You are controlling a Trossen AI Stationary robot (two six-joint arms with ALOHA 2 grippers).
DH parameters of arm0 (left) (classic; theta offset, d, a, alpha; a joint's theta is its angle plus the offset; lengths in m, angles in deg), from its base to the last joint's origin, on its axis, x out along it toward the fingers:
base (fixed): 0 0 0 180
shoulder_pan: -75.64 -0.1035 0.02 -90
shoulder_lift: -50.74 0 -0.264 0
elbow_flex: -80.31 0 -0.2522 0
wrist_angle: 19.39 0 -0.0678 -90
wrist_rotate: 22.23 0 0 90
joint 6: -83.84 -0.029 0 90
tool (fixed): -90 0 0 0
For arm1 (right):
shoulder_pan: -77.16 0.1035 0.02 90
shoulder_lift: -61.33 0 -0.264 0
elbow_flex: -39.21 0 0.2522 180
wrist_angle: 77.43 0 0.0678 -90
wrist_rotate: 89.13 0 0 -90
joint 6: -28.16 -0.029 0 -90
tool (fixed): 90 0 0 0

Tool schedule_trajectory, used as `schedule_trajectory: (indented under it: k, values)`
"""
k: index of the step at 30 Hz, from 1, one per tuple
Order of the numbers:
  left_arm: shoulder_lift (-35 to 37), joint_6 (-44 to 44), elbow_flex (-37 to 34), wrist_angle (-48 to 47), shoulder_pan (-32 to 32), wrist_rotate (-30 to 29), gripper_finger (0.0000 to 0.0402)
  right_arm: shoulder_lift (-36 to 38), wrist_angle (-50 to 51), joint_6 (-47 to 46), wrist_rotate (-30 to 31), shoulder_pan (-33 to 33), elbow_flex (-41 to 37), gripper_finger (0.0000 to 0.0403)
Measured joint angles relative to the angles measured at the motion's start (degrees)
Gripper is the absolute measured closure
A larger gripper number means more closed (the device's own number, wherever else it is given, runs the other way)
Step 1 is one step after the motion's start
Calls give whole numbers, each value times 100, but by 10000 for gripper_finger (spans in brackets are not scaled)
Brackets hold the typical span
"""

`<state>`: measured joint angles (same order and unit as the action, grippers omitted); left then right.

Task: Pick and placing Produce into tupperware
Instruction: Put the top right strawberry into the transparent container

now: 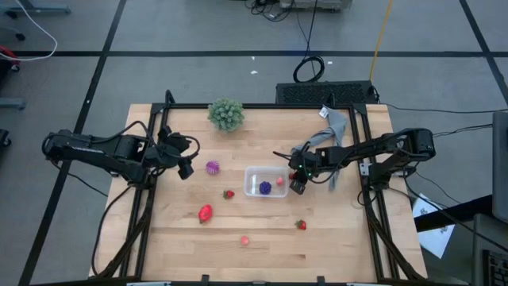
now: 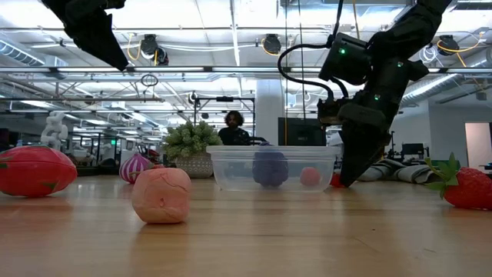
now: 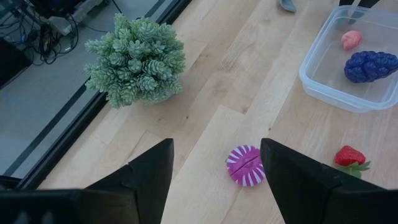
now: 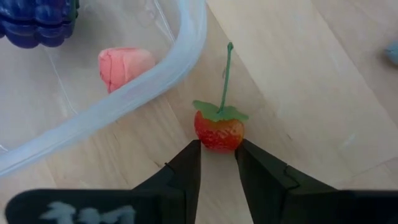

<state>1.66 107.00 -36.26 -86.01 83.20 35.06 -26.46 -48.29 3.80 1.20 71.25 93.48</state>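
White writing shows on the right gripper. Right gripper [image 4: 217, 163] is down at the table just outside the tupperware [image 1: 266, 182], fingers narrowed on a small stemmed strawberry [image 4: 219, 127] that sits against the container's rim. Inside the tupperware lie the purple grape cluster [image 1: 265, 187] and a pink piece [image 1: 279, 181]. Left gripper [image 3: 214, 180] hangs above the spiky magenta ball [image 3: 245, 165], jaws wide apart around nothing, bare wood all round it.

Magenta ball [image 3: 245, 166], white stripes
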Motion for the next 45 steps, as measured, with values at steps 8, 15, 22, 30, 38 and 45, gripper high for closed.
schedule_trajectory:
  k: [8, 15, 22, 30, 38, 45]
  values:
    - [2, -1, 0, 0, -2, 0, 158, 0, 98, 13, 7, -32, 3, 306]
    - [1, 0, 0, 0, -2, 0, 158, 4, 353, 3, -16, -181, 4, 306]
    - [2, -2, 0, -2, -2, 0, 158, 4, 373, 30, -43, -223, -2, 306]
    - [2, -2, 0, -2, 0, 0, 158, 0, 380, -42, -220, -232, -2, 295]
    - [1, -2, 0, -2, -1, 0, 158, -7, 653, -80, -416, -232, -7, 248]
    - [0, -23, 0, -2, -2, 0, 158, -9, 1284, -197, -1034, -236, -9, 237]
